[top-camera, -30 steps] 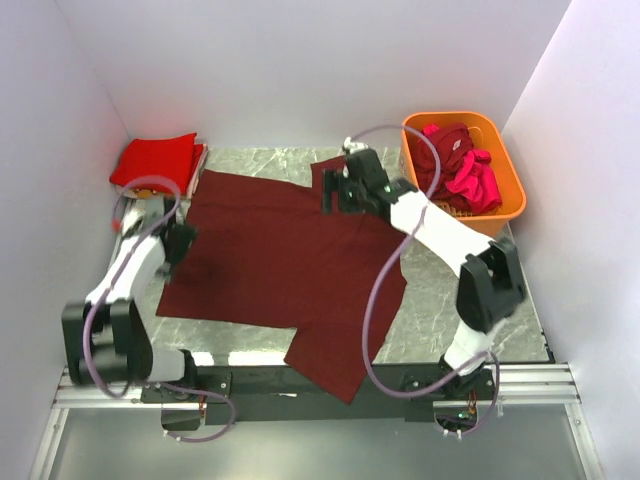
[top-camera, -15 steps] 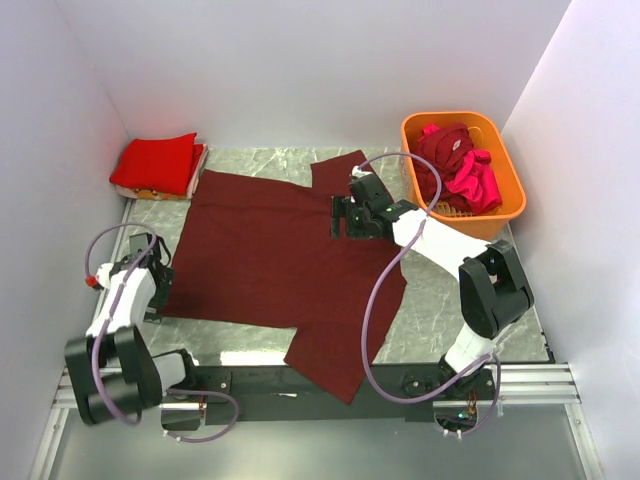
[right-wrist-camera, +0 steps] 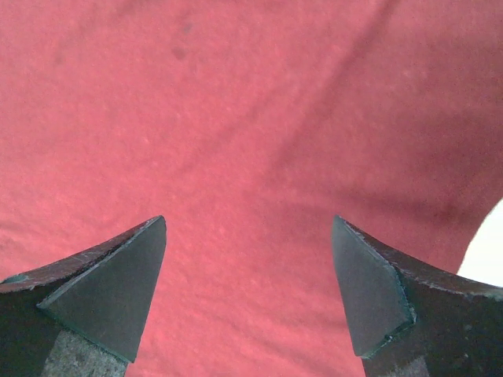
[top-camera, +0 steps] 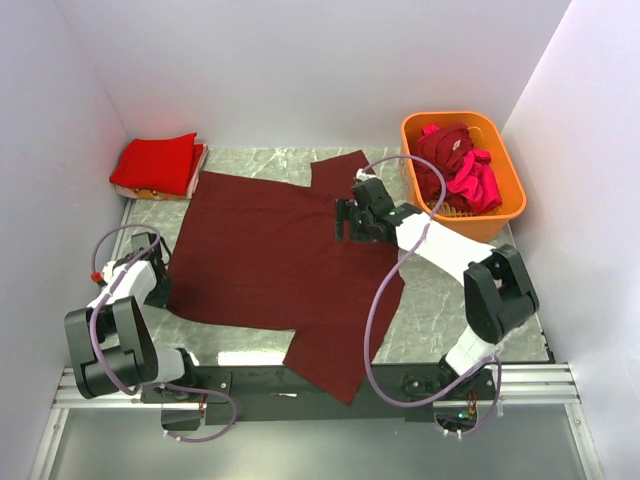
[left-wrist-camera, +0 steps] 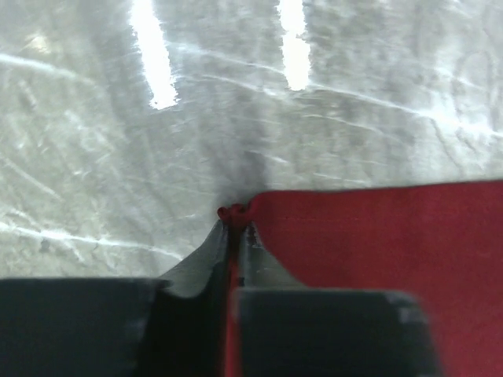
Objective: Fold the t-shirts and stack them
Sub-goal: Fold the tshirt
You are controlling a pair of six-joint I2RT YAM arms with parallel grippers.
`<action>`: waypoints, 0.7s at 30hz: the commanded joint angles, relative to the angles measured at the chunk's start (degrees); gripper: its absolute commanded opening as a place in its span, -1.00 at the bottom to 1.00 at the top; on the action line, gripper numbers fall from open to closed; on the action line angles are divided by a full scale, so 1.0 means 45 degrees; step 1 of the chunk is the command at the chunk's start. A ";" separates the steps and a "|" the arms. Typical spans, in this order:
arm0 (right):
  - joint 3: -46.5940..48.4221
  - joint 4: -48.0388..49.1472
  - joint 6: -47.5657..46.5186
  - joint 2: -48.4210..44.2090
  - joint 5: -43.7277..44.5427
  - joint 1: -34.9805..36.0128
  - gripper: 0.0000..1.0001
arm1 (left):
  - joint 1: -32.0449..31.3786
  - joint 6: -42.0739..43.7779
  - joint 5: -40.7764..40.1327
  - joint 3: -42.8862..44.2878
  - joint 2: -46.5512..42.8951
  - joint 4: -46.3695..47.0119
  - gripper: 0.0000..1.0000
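Note:
A dark maroon t-shirt [top-camera: 270, 250] lies spread flat on the marble table [top-camera: 440, 290], one sleeve hanging over the near edge. My left gripper [top-camera: 160, 290] sits low at the shirt's near left corner. In the left wrist view this gripper [left-wrist-camera: 234, 216] is shut on the corner of the cloth [left-wrist-camera: 377, 236], and a thin red strip shows between the fingers. My right gripper [top-camera: 345, 218] hovers over the shirt's far right part, near the far sleeve. Its wrist view shows it [right-wrist-camera: 247, 267] open with flat cloth [right-wrist-camera: 251, 118] below and nothing between the fingers.
A folded bright red t-shirt [top-camera: 155, 163] rests at the back left corner. An orange basket [top-camera: 505, 210] at the back right holds crumpled maroon and pink t-shirts [top-camera: 460, 165]. White walls close in the left, back and right sides.
My left gripper slid along the shirt's left edge to the near left corner and shut on the cloth. My right gripper shifted a little toward the near edge over the shirt, still open.

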 commanded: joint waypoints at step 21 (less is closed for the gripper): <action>-0.3799 -0.1517 -0.0649 -0.3421 -0.0413 0.9942 0.72 | 0.0066 -0.0104 0.0941 -0.0303 -0.1100 0.0517 -0.99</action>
